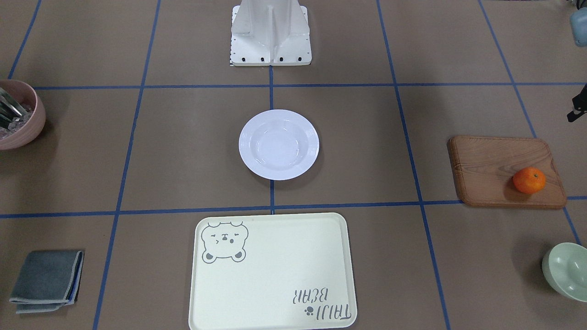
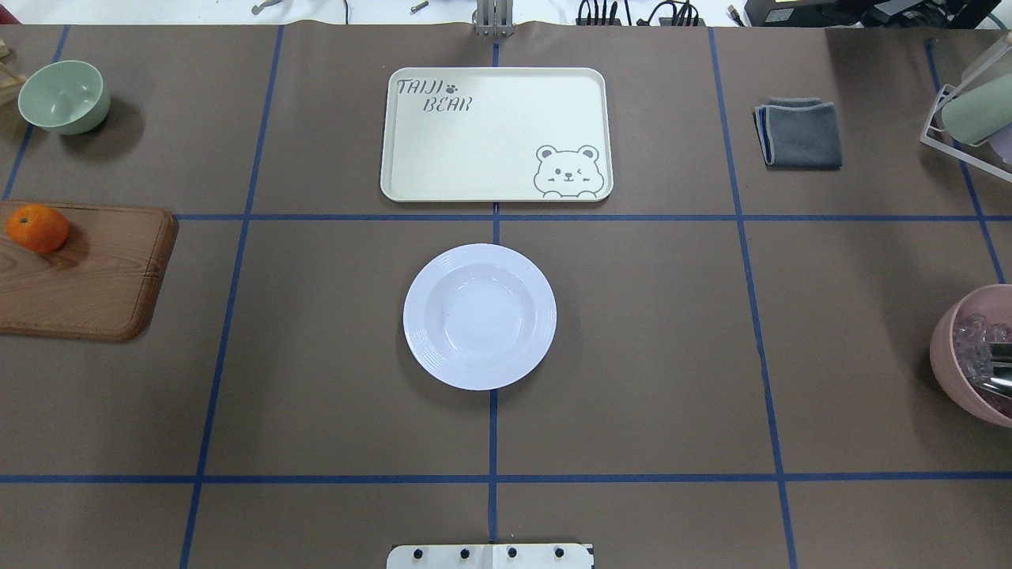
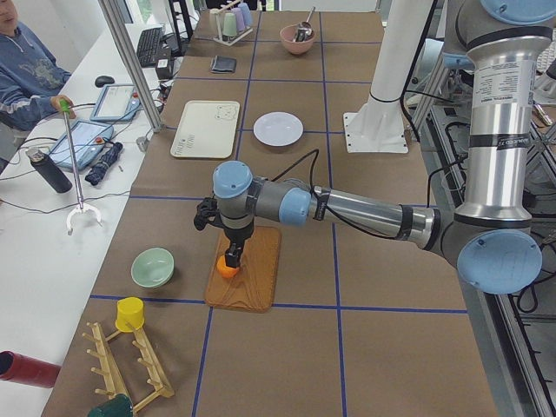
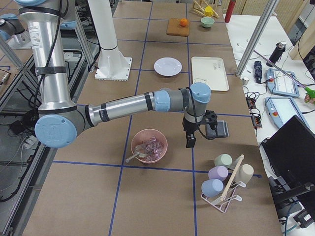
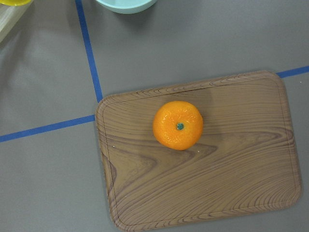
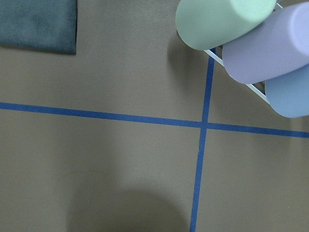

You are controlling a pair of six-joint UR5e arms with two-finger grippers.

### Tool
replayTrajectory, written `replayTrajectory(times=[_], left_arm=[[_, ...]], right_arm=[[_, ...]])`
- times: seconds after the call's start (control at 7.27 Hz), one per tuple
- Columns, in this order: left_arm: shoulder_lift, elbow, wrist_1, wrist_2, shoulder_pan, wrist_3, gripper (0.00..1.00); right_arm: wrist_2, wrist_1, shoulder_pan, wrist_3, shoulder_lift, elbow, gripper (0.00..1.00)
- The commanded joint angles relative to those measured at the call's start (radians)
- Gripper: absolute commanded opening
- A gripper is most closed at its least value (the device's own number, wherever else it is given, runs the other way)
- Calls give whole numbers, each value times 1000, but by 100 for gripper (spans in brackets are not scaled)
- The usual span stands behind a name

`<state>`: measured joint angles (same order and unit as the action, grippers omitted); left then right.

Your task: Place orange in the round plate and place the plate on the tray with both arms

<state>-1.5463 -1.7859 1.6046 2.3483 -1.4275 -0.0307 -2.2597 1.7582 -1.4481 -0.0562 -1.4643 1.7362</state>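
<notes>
The orange (image 1: 528,180) sat on the brown wooden board (image 1: 495,169) on the robot's left side of the table, near the board's far edge and well apart from the round plate (image 1: 279,144). The plate lay empty mid-table, straight out from the robot's base (image 1: 270,32). The tray (image 1: 275,275) lay just beyond the plate on the far side, not touching it, with nothing on it.

The left gripper (image 3: 231,257) hung right over the orange, pointing down. It wasn't touching the fruit, but we couldn't tell whether its jaws were apart or together. The left wrist view showed the orange stem-up on the board, with no fingers in frame.

The right gripper (image 4: 189,140) hung over bare table on the robot's right, between the pink bowl (image 4: 149,146) and the folded grey cloth (image 2: 800,132). We couldn't tell how its jaws stood either.

A pale green bowl (image 2: 63,96) sat on the far left, beyond the board. A rack of pastel cups (image 4: 224,177) stood on the far right.
</notes>
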Motion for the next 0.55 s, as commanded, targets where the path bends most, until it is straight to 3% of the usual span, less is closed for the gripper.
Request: replayTrajectory(times=[0.0, 0.41], left_arm=[[0, -4, 11, 0, 1, 0, 98], [2, 5, 15, -1, 1, 2, 98]], right_arm=[[-3, 0, 0, -1, -1, 0, 100], [-4, 0, 0, -2, -1, 3, 100]])
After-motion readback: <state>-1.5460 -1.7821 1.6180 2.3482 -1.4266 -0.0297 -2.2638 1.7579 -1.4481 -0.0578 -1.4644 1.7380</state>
